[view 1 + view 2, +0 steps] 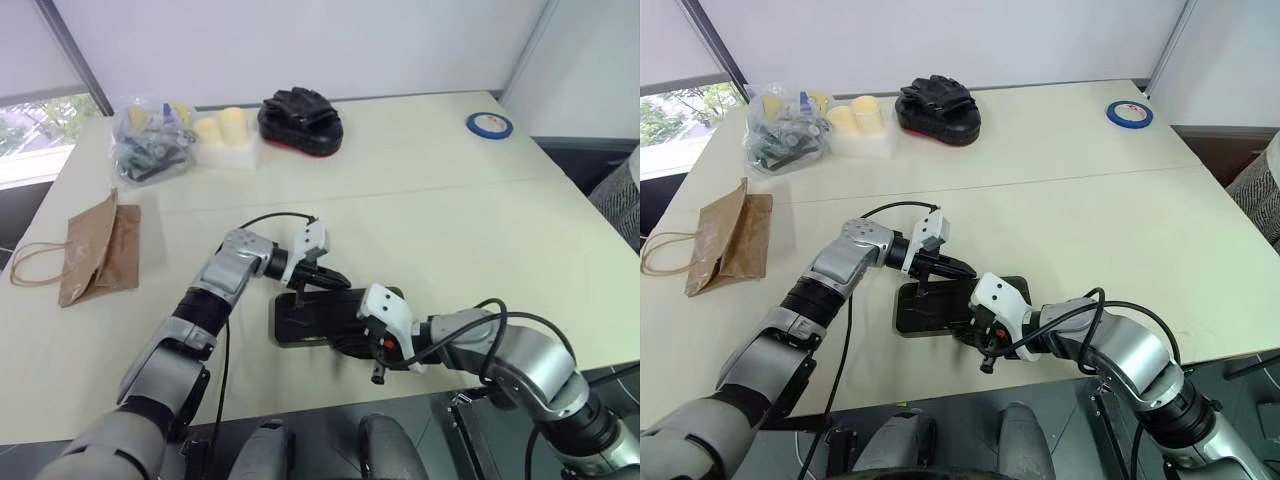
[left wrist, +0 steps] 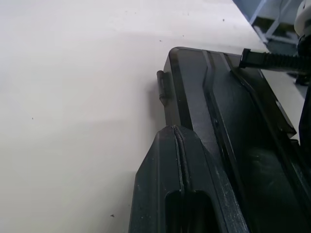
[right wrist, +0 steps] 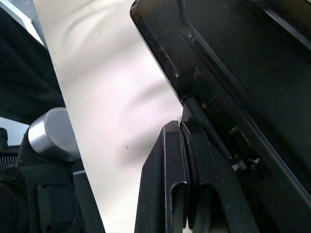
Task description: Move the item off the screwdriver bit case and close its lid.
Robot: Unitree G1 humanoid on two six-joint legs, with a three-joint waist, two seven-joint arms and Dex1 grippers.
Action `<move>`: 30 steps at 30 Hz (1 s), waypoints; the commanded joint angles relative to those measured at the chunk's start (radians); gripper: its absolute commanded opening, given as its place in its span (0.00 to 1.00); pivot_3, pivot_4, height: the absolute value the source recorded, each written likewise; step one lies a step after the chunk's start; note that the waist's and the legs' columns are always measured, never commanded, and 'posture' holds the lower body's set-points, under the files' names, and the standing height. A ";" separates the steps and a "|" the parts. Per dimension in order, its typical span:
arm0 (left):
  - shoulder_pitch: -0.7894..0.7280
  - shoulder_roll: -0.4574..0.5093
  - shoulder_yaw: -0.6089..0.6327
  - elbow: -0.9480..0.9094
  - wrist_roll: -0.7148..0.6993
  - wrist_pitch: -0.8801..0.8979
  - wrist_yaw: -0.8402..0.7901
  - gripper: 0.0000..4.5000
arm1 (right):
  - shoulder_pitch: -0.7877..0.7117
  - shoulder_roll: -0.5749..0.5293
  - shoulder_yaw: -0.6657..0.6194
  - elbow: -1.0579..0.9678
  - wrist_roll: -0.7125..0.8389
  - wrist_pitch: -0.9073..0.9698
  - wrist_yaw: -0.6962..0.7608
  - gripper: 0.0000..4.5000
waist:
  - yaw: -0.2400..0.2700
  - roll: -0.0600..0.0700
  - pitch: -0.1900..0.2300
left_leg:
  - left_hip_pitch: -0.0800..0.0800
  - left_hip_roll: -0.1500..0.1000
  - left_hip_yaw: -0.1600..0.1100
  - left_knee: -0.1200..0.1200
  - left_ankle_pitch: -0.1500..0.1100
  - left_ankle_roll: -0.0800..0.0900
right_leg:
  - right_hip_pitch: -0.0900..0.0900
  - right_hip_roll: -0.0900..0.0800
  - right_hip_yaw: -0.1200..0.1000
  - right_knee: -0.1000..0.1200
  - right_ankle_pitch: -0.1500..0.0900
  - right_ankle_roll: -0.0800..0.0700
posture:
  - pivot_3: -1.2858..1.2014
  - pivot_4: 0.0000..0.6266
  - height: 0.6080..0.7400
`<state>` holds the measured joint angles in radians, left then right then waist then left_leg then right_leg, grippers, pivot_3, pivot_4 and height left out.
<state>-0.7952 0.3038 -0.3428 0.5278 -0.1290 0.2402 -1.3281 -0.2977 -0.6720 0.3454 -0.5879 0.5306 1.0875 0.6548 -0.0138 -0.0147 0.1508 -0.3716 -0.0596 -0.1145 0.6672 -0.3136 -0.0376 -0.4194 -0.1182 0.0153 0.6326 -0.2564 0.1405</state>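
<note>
With both end effectors pressed together, left (image 1: 335, 277) on the lid (image 1: 315, 310) and right (image 1: 978, 345) at the screwdriver bit case (image 1: 930, 308) near the surface's front edge, you risk skidding it; the paper bag (image 1: 98, 248) lies at the left edge.

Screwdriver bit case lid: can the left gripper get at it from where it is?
Probably yes: the shut left gripper is already over the lid, and only the right gripper crowds the case's near end.
</note>
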 commanded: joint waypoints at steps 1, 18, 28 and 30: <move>0.044 0.004 -0.058 -0.001 0.047 -0.016 -0.023 0.00 | 0.001 0.011 0.013 0.061 -0.056 -0.007 -0.045 0.01 | 0.000 -0.002 -0.003 | 0.001 0.000 0.000 0.000 0.000 0.000 | 0.001 0.000 0.000 0.000 0.000 0.000 | 0.52 0.24 1.00; 0.122 0.038 -0.089 -0.036 0.083 -0.029 -0.046 0.00 | -0.020 0.009 0.054 0.093 -0.142 -0.032 -0.067 0.01 | 0.002 -0.007 -0.013 | 0.018 0.001 -0.003 -0.002 -0.003 0.004 | 0.018 0.001 -0.001 -0.003 0.000 0.000 | 0.52 0.24 1.00; 0.152 0.057 -0.093 -0.074 0.083 -0.009 -0.041 0.00 | -0.028 0.006 0.088 0.104 -0.191 -0.060 -0.057 0.01 | 0.001 -0.007 -0.014 | 0.022 0.002 -0.004 -0.003 -0.003 0.005 | 0.022 0.001 -0.001 -0.003 -0.001 0.000 | 0.52 0.24 1.00; 0.159 0.062 -0.094 -0.084 0.082 -0.005 -0.041 0.00 | -0.031 0.005 0.091 0.105 -0.197 -0.065 -0.056 0.01 | 0.001 -0.008 -0.014 | 0.023 0.002 -0.004 -0.003 -0.003 0.005 | 0.022 0.001 -0.001 -0.003 -0.001 0.000 | 0.52 0.24 1.00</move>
<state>-0.6848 0.3424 -0.3708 0.4015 -0.1060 0.1920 -1.3652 -0.3100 -0.6603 0.4601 -0.5500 0.3929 1.0252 0.6382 -0.0130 -0.0225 0.1366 -0.3488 -0.0575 -0.1184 0.6644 -0.3162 -0.0329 -0.3970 -0.1168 0.0145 0.6297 -0.2569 0.1406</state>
